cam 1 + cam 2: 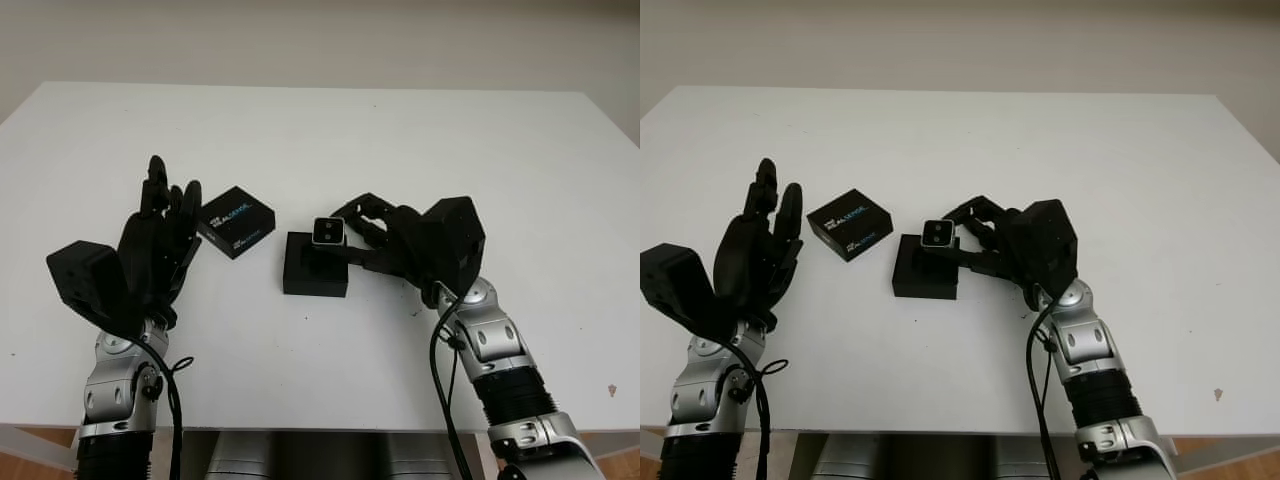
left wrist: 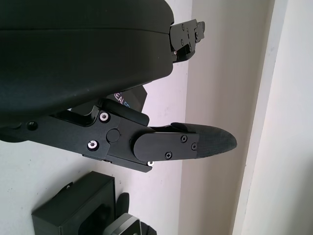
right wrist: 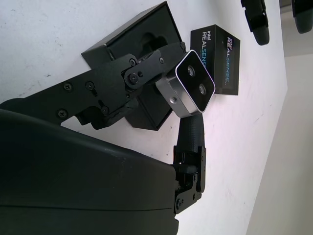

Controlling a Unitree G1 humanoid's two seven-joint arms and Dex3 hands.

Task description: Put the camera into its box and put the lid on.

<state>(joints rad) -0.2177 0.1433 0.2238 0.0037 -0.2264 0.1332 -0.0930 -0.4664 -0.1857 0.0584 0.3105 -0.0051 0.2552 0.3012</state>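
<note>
One camera (image 1: 328,232), one box (image 1: 314,266), one lid (image 1: 236,221)

We see a white table (image 1: 330,130) under even light, a pale wall (image 1: 320,40) behind it, and wooden floor (image 1: 30,465) below.

the two eye views look forward and down from the head onto the white worktop (image 1: 320,140), a little apart, and share the whole scene. each wrist view sits very close behind its own robot hand, and both wrist views share the open box (image 3: 146,54) and lid (image 3: 222,61).
</note>
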